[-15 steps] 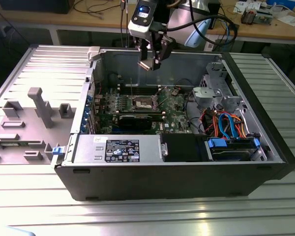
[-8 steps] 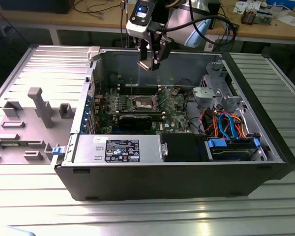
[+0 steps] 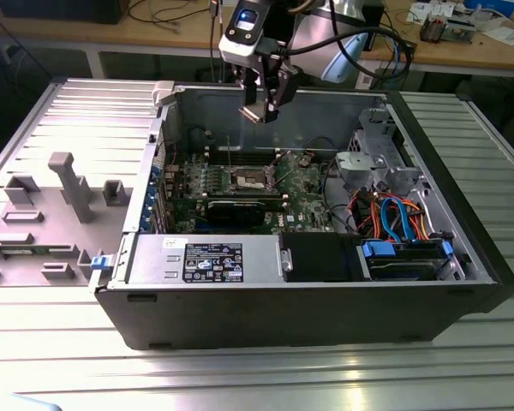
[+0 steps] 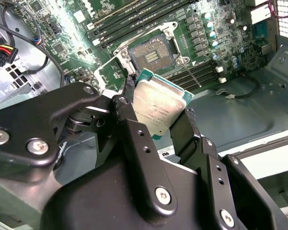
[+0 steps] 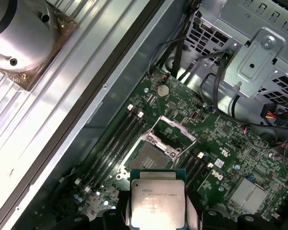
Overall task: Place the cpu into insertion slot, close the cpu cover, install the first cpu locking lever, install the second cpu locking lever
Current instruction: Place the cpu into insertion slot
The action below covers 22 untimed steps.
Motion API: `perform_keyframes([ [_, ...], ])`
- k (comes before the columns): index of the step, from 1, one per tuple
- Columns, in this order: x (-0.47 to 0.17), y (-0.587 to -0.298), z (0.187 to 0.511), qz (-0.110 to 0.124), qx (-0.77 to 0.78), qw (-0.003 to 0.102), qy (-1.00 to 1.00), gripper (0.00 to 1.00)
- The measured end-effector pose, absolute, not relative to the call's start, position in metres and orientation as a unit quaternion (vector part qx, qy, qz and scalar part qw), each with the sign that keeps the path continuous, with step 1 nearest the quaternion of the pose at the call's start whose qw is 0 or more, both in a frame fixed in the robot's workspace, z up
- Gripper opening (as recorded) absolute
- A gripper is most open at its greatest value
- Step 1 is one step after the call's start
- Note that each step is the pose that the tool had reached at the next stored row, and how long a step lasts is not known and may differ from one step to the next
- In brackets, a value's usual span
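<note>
My gripper (image 3: 262, 107) hangs above the open computer case, shut on the cpu (image 3: 254, 113). In both wrist views the cpu (image 4: 158, 105) (image 5: 157, 199) shows its silver-grey top, pinched by its edges between two black fingers (image 4: 128, 93). Below it on the green board lies the insertion slot (image 3: 248, 178) (image 4: 152, 50) (image 5: 146, 155), uncovered, with its dark centre showing. The cpu cover (image 5: 172, 130) (image 4: 107, 73) is swung up and open beside the slot. The cpu is well above the board and apart from the slot.
Long memory slots (image 5: 117, 139) run on either side of the socket. A black graphics card (image 3: 240, 208) lies in front of it in the exterior view. A metal drive cage (image 3: 373, 158) and coloured cables (image 3: 394, 218) fill the case's right side. A grey fixture tray (image 3: 56, 214) lies at the left.
</note>
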<state>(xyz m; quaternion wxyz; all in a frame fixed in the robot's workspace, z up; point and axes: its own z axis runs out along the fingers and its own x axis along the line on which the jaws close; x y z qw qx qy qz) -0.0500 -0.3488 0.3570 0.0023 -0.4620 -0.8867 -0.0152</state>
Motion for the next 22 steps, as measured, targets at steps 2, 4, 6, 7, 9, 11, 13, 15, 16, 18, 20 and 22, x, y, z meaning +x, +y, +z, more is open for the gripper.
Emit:
perform_keyframes([
  [2, -0.0500, -0.3488, 0.3569, -0.015, -0.472, 0.002, -0.881, 0.55],
  [4, -0.0500, -0.3488, 0.3568, -0.015, -0.485, 0.002, -0.875, 0.55],
  [6, -0.0500, -0.3488, 0.3568, -0.015, -0.488, 0.002, -0.873, 0.55],
  [7, -0.0500, -0.3488, 0.3568, -0.015, -0.488, 0.002, -0.873, 0.55],
  [9, -0.0500, -0.3488, 0.3568, -0.015, -0.489, 0.002, -0.872, 0.55],
  [11, -0.0500, -0.3488, 0.3568, -0.015, -0.493, 0.002, -0.870, 0.55],
  [13, -0.0500, -0.3488, 0.3567, -0.015, -0.512, 0.001, -0.859, 0.55],
  [15, -0.0500, -0.3488, 0.3565, -0.015, -0.532, 0.001, -0.847, 0.55],
  [16, -0.0500, -0.3488, 0.3564, -0.015, -0.539, 0.001, -0.842, 0.55],
  [18, -0.0500, -0.3488, 0.3562, -0.015, -0.552, 0.000, -0.833, 0.55],
  [20, -0.0500, -0.3488, 0.3562, -0.015, -0.554, 0.000, -0.832, 0.55],
  [22, -0.0500, -0.3488, 0.3562, -0.015, -0.555, 0.000, -0.832, 0.55],
])
